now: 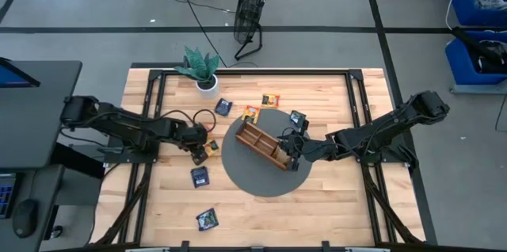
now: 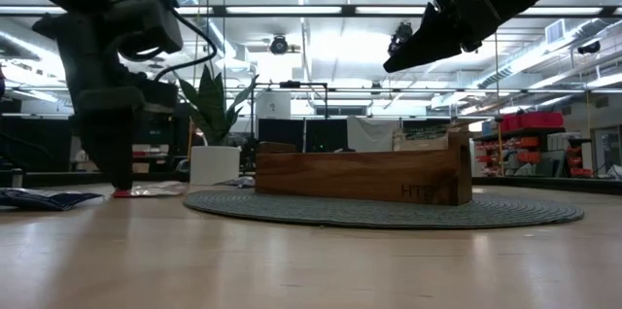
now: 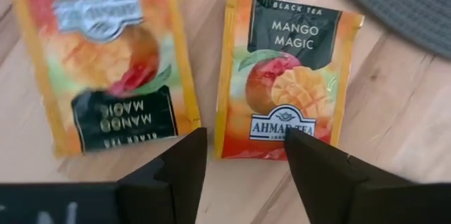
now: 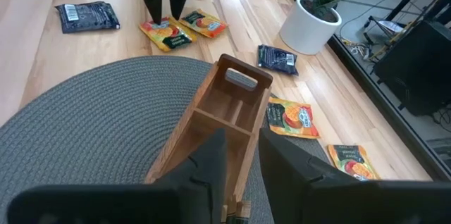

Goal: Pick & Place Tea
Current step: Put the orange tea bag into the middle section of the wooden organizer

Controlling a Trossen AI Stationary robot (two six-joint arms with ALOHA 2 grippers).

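Two orange Mango Magic sachets lie flat on the wood in front of my left gripper (image 3: 245,160), one (image 3: 289,76) between its open fingers and another (image 3: 102,62) beside it. In the high view this gripper (image 1: 198,150) points down at that pair (image 1: 211,147). More sachets lie scattered: dark blue ones (image 1: 223,107) (image 1: 200,177) (image 1: 207,219) (image 1: 298,117) and orange ones (image 1: 271,100) (image 1: 251,113). My right gripper (image 4: 243,157), narrowly open and holding nothing, hovers above one end of the wooden divided tray (image 1: 264,144); the low view shows that gripper (image 2: 413,56) well above the tray (image 2: 364,175). My left gripper comes from above, pointing down, with its fingertips (image 3: 184,164) astride the lower edge of the upright-printed orange sachet (image 3: 271,150). I cannot tell whether they touch the sachet or the table.
The tray stands on a round grey mat (image 1: 253,181) at the table's middle. A potted plant (image 1: 204,74) stands near the far edge, and a fan (image 1: 249,10) sits on the floor beyond it. Bare wood (image 1: 317,212) lies along the near side, except for a dark blue sachet left of the middle.
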